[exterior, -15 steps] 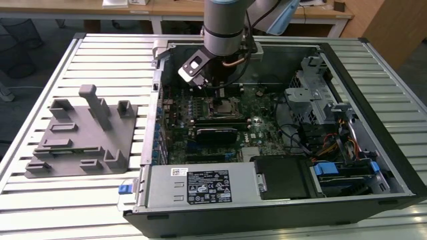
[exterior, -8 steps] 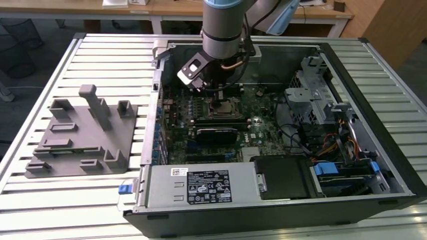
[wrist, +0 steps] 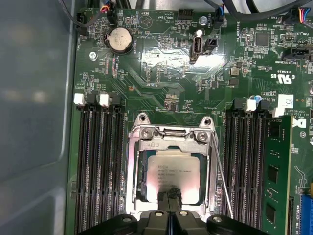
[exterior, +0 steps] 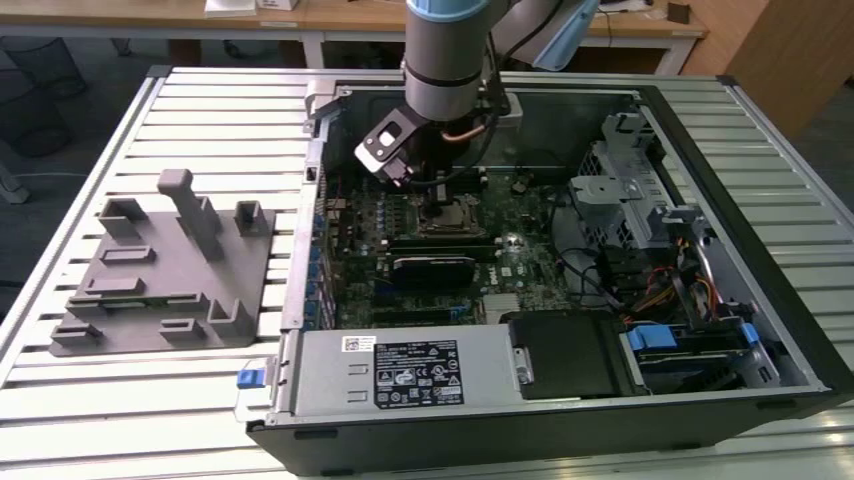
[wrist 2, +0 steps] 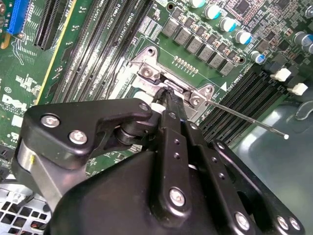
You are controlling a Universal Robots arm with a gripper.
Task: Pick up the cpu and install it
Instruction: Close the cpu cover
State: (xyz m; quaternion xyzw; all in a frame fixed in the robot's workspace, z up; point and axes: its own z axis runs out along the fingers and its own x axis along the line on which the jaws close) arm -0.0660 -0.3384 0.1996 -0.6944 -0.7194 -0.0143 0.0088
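Observation:
The cpu (wrist: 173,171), a flat square chip with a silver-grey top, lies flat inside the metal-framed socket (wrist: 134,166) on the green motherboard. In the first wrist view my gripper (wrist: 169,195) has its two narrow black fingers pressed together, and their tips are over the chip's near edge. I cannot tell whether they touch it. In the second wrist view the gripper (wrist 2: 167,94) points down at the socket frame (wrist 2: 149,72) and hides the chip. In the exterior view the gripper (exterior: 434,190) hangs inside the open computer case over the socket (exterior: 450,215).
A thin wire socket lever (wrist: 221,171) runs slanted beside the socket. Memory slots (wrist: 100,166) flank it, with a memory stick (wrist: 276,181) on one side. A grey plastic holder block (exterior: 160,270) stands at the exterior view's left. Case walls (exterior: 747,200) and the power supply (exterior: 400,370) surround the board.

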